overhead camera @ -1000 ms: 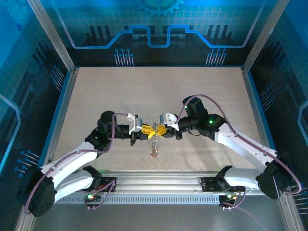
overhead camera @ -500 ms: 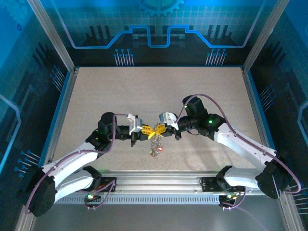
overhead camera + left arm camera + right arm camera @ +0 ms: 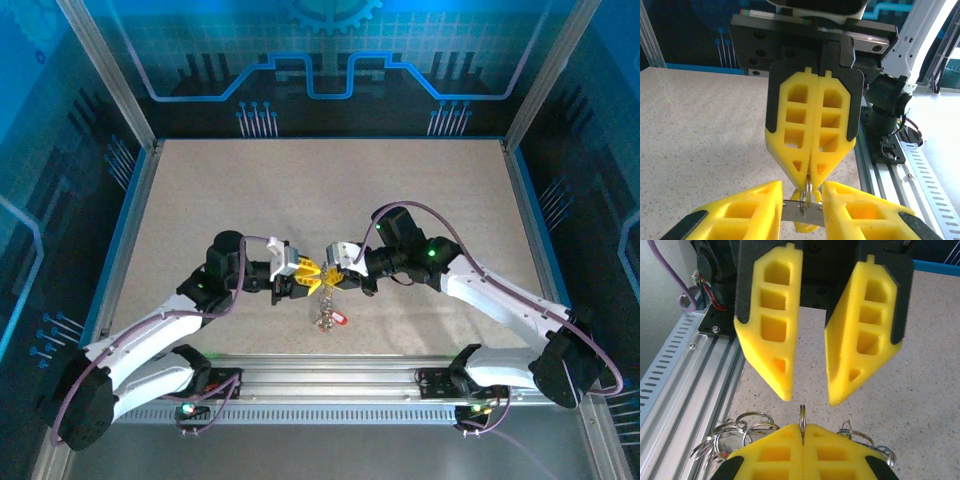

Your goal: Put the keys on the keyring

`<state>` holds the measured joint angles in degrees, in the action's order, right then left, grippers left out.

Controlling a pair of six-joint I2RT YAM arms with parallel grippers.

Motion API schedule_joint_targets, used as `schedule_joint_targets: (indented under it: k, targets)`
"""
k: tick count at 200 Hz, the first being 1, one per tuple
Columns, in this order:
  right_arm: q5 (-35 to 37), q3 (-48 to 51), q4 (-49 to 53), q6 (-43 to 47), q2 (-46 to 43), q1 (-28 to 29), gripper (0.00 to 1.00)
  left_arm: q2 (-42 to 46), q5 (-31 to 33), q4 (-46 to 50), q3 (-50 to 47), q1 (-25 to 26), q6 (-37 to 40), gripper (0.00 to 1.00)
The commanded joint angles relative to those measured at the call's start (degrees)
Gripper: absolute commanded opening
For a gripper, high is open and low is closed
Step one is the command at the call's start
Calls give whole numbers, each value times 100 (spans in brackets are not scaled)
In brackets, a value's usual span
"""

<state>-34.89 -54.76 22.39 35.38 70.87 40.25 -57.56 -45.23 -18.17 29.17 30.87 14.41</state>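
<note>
Because the keys hang in a bunch with a red tag low over the worktop, their weight loads the keyring, which the right pincer pinches edge-on between fingers pressed together. The left pincer faces it with fingers spread and unclamped, so this single thin-edged grip is the only support: the ring may twist or slip, dropping the bunch. No brand, label or legible writing is visible.
</note>
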Motion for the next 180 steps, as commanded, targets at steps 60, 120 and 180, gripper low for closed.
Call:
schedule_joint_targets:
  k: [60,120,180]
  targets:
    - [112,-276,-15,101,26,154,0,-87,138,749,304,179,527,27]
    - [220,-336,10,154,62,245,0,-229,362,1177,507,270,824,11]
    - [216,-291,-22,123,-9,246,0,-213,578,1693,625,355,1190,0]
